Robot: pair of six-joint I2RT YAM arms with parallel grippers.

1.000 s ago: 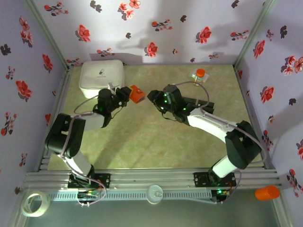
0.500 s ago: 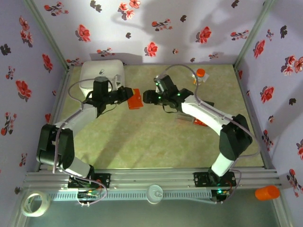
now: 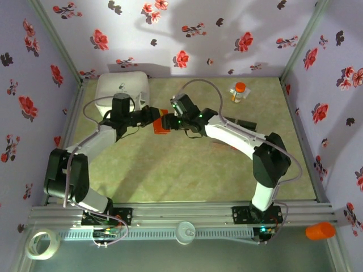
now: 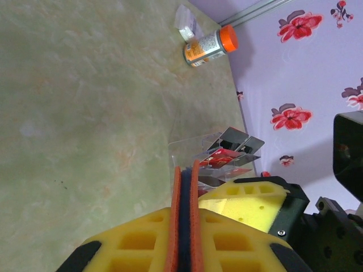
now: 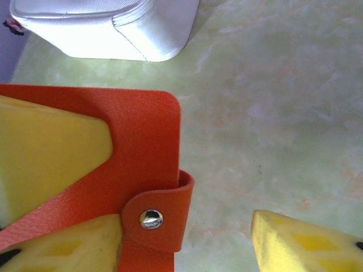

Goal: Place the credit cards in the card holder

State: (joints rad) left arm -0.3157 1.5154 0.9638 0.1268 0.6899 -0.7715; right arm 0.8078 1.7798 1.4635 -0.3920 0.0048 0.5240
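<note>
The card holder (image 3: 161, 122), an orange-red wallet, hangs above the table with my left gripper (image 3: 152, 117) shut on it. In the left wrist view it stands edge-on (image 4: 185, 192), its blue-grey lining between the yellow pads (image 4: 130, 238). My right gripper (image 3: 171, 120) has come up against it from the right and is open. The holder's snap strap (image 5: 164, 215) with its metal stud lies between the right gripper's (image 5: 185, 218) fingers, one finger (image 5: 62, 246) against the wallet's face. The credit cards (image 4: 227, 156), red, black and clear, stand in a clear rack on the table beyond.
A big white rounded box (image 3: 122, 90) stands at the back left, close behind the holder (image 5: 102, 28). An orange-capped pill bottle (image 3: 240, 90) stands at the back right (image 4: 209, 46). Flowered walls close in the table on three sides.
My right gripper has shifted a little to the left until its fingers straddle the holder's strap. The left arm has shifted a little with the holder and is still moving slowly.
</note>
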